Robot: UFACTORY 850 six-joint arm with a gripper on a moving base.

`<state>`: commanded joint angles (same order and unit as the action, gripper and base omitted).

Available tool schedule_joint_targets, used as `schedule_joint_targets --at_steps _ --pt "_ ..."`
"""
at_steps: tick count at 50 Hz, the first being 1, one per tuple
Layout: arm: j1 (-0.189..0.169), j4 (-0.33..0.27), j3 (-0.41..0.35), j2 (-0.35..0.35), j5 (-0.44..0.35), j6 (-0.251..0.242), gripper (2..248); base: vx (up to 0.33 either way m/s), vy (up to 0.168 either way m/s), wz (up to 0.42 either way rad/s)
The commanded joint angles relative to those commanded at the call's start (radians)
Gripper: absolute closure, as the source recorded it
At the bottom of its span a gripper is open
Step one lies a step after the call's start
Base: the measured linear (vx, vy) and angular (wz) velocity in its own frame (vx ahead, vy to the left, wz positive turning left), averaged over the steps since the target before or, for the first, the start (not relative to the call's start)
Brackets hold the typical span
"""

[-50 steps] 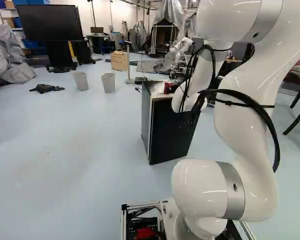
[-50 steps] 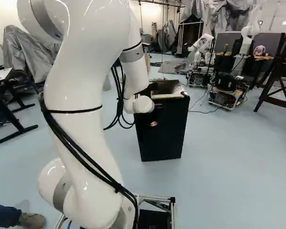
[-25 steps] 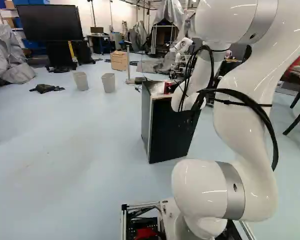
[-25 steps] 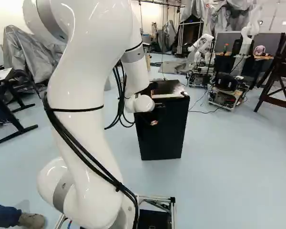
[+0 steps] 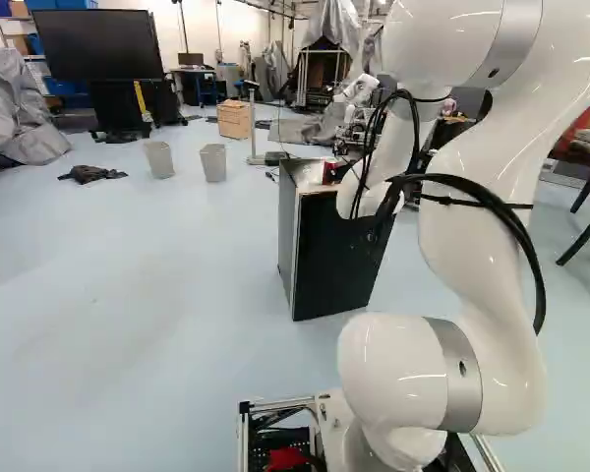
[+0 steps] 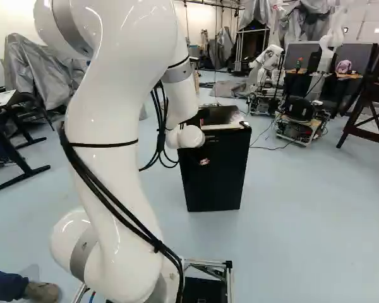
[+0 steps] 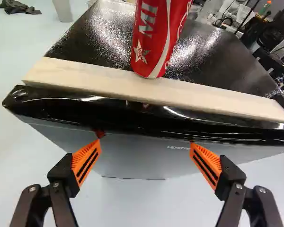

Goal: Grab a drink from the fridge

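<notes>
The gripper point(image 6: 205, 158), at the end of the white arm point(image 6: 117, 126), appears slightly right of centre in the right base view, small and dark against the front of the black fridge point(image 6: 218, 177). In the wrist view, the gripper point(image 7: 146, 150) is seen with its two fingers spread wide apart, the orange pads point(image 7: 86, 161) facing one another with nothing clamped between them. The upper front edge of the fridge crosses just ahead of both fingertips; whether they touch it cannot be told.

Beyond that edge, a pale strip point(image 7: 104, 84) runs along the front of the glossy dark top point(image 7: 94, 38). The drink, a red can point(image 7: 156, 40) with white markings, stands upright with its base over the strip, ahead of the gap between the fingers. In the left base view the can lies above centre, partly covered by the arm.

The fridge stands on the pale floor point(image 5: 128, 295), right of centre in the left base view. At the upper left of that view are two grey bins point(image 5: 213, 162), a large dark screen point(image 5: 96, 44) and, nearer the upper centre, a wooden box point(image 5: 234, 120). Another robot point(image 6: 266, 58), white, occupies the upper right of the right base view; a brown wooden frame point(image 6: 366, 104) stands at its right edge.
</notes>
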<state>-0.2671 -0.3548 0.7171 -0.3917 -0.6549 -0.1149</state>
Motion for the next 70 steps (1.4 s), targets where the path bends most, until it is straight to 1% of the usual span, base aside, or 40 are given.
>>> schedule_joint_targets --at_steps 26,35,47,70 --pt "-0.010 0.001 -0.123 0.097 -0.001 0.000 3 0.000 0.000 0.000" --pt "-0.002 0.021 -0.171 0.136 -0.021 0.000 3 0.000 0.000 0.000" --pt "0.025 0.096 -0.202 0.162 -0.095 0.000 3 0.000 0.000 0.000" --pt "0.077 0.276 -0.217 0.174 -0.288 0.000 3 0.000 0.000 0.000"
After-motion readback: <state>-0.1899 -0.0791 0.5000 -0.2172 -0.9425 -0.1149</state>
